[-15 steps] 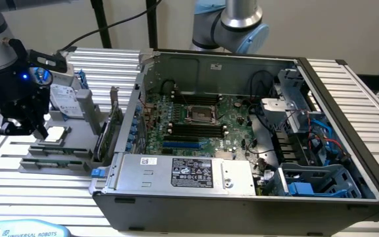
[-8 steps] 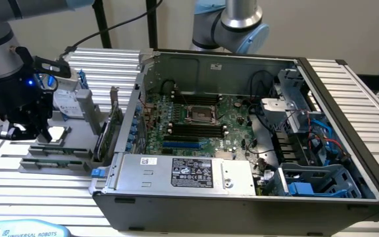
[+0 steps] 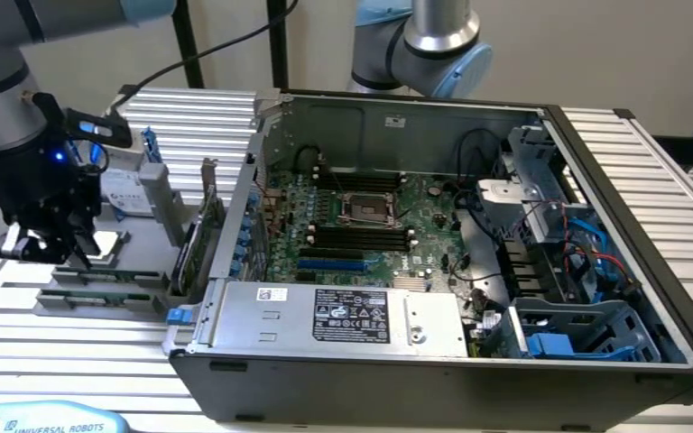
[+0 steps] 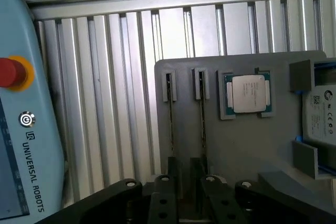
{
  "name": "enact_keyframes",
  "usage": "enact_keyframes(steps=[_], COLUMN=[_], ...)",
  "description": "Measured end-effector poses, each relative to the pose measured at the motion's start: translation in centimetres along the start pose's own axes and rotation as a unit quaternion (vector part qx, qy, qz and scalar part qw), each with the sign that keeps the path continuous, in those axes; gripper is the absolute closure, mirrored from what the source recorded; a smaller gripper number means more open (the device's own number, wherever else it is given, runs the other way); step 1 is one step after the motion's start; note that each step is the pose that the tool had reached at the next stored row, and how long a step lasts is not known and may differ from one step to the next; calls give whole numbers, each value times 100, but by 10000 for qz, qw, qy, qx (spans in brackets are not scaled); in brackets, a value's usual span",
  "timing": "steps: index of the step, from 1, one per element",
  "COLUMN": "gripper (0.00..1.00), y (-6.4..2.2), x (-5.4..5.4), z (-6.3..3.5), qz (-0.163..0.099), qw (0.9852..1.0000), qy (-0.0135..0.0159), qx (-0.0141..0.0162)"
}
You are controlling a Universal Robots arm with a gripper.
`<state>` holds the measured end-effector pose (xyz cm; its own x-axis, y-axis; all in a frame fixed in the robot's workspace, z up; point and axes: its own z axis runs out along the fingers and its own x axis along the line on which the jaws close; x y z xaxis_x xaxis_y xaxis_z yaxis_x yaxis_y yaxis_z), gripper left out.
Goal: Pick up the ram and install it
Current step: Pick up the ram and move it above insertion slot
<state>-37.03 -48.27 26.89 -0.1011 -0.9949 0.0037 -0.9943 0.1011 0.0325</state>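
Two ram sticks stand on edge in the slots of a grey holder tray [image 4: 241,145]; in the wrist view they are thin dark lines, one ram stick [image 4: 170,119] beside the other ram stick [image 4: 202,119]. In the exterior view the ram [image 3: 104,274] lies in the holder at the exterior view's left, outside the computer case. My gripper [image 3: 51,255] hangs just above that holder. In the wrist view the gripper [image 4: 186,165] is open, its fingers close over the sticks' near ends with nothing held. The motherboard's black memory slots [image 3: 359,236] sit inside the open case.
The open computer case [image 3: 443,361] takes up the middle of the ribbed aluminium table. An upright expansion card [image 3: 210,225] stands between holder and case. A CPU [image 4: 248,93] and a drive [image 4: 323,116] also sit on the tray. A teach pendant [image 4: 21,129] lies beside it.
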Motion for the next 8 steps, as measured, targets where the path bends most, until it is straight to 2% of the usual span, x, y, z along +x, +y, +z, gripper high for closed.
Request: enact_keyframes(steps=[2,3,8], gripper=[70,64,64], y=[-1,-1,2], x=[0,0,6], z=[26,44,136], qz=[0,0,0], qw=[10000,10000,10000], qy=[1,0,-1], qx=[-1,0,14])
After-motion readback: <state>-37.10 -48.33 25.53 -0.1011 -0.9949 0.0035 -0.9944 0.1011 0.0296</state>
